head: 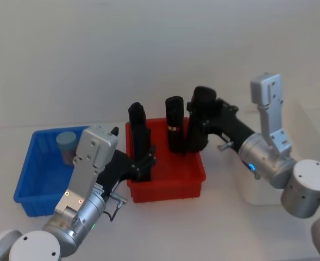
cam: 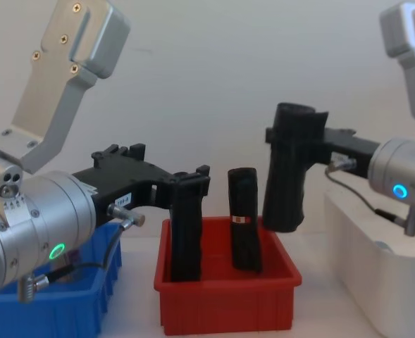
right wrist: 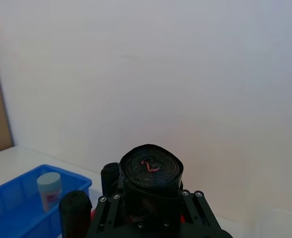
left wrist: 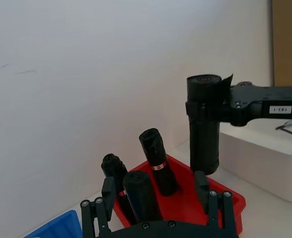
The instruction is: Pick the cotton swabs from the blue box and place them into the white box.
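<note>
While my right gripper (cam: 286, 176) is clenched on a black roll (cam: 286, 190) lifted clear above the red bin (head: 168, 176), my left gripper (cam: 186, 184) is down at the bin's left side, its fingers around another upright black roll (cam: 186, 236) (whether they are actually pressing on it I cannot tell). A third black roll (cam: 244, 229), with a red and white band, stands in the bin between them.

None of this is what the task names. One jar of cotton swabs (head: 66, 145) sits in the far corner of the blue box (head: 35, 187), to the left of the red bin and untouched. The white box (cam: 376, 282) stands to the right, just beyond the red bin, under my right arm.

The risk I see is carrying the wrong thing over: the held roll hangs over the red bin's right edge and does not belong in the white box. My left arm also lies across the blue box's near side, so a careless swing could knock the box or tip the jar.
</note>
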